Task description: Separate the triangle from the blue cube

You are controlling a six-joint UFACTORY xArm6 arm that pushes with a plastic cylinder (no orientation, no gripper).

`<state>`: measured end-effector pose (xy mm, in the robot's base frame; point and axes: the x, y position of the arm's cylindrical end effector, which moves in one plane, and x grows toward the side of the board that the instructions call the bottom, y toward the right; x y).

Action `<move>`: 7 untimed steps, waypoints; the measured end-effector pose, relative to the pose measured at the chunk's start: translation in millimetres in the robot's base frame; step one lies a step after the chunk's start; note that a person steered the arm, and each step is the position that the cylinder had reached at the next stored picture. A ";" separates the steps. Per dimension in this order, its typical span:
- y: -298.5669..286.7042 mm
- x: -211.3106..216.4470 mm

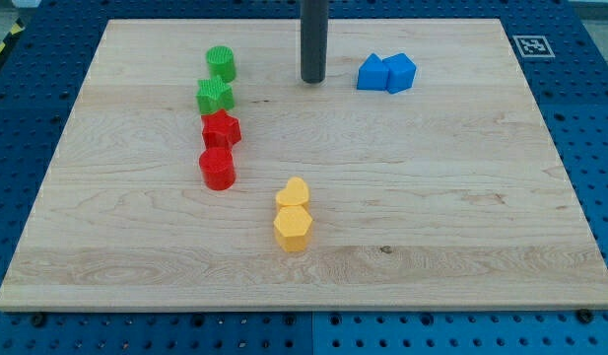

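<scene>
Right, the rod stands upright near the view's top, and my tip [313, 80] rests on the wooden board [461, 197] just to the left of the two blue blocks, with a small gap of bare wood between. There are no jaws on this arm, only the plain dark rod, so nothing spreads or pinches. The blue triangle [371, 73] and the blue cube [400, 73] sit pressed side by side, touching, the triangle on the view's left and so the nearer one to the tip.

Over at the view's left runs a ragged column: a green cylinder [222, 64] at the top, a green star-like block [215, 97] just below it, then a red star-like block [222, 129] and a red cylinder [217, 169] at the bottom. Nearer the view's bottom, around the middle, a yellow heart-like block [294, 193] touches a yellow hexagon block [293, 229] below it.

As for writing, I can read none; only a black-and-white square marker [531, 45] sits at the board's top right corner. The blue pegboard table [589, 118] surrounds the board.
</scene>
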<state>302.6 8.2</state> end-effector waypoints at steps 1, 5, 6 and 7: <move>-2.5 -23.9; 99.5 23.1; 94.0 23.1; 81.4 22.5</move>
<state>325.1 89.5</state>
